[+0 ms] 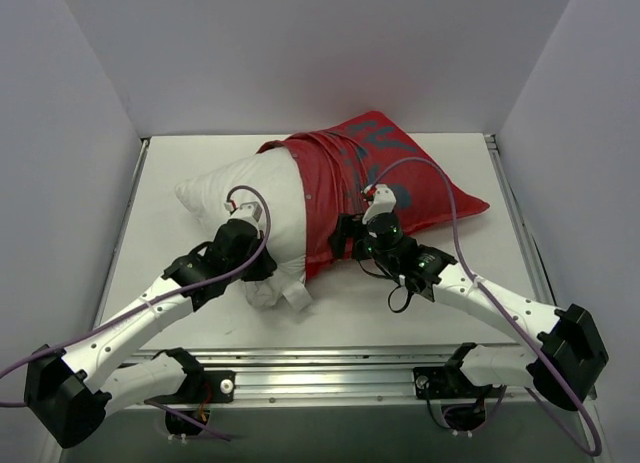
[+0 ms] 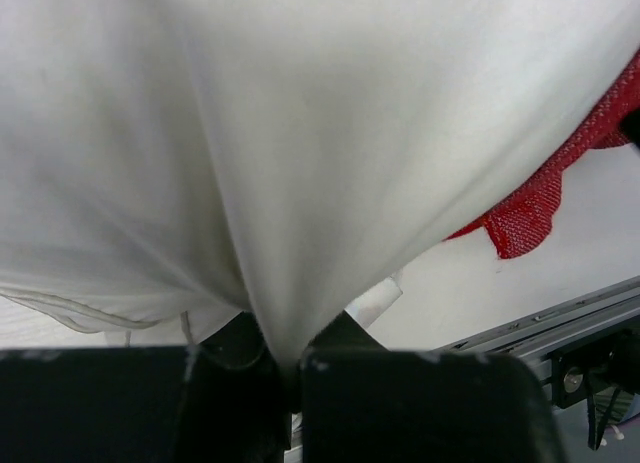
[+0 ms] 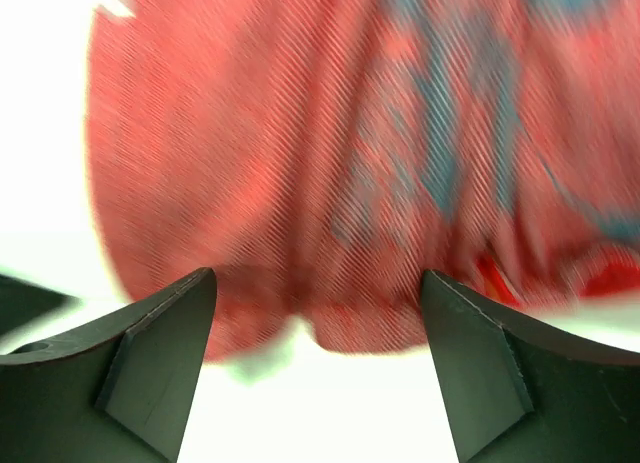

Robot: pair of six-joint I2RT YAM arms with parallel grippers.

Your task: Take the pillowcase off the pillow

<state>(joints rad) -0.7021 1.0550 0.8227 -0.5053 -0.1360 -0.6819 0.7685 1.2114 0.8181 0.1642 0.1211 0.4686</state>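
Observation:
The white pillow [image 1: 240,198] lies across the table's middle, its left half bare. The red pillowcase [image 1: 385,178] with grey-blue markings covers its right half and is bunched at the middle. My left gripper [image 1: 262,268] is shut on a fold of the pillow's white fabric [image 2: 300,183] at its near edge; a red pillowcase edge [image 2: 530,208] shows to the right. My right gripper [image 1: 345,238] is open at the pillowcase's near edge, with the red fabric [image 3: 330,163] just beyond the fingertips [image 3: 170,323] and nothing between them.
The white table [image 1: 360,303] is walled on three sides. A metal rail [image 1: 330,368] runs along the near edge by the arm bases. A white tag [image 1: 297,298] hangs from the pillow's near corner.

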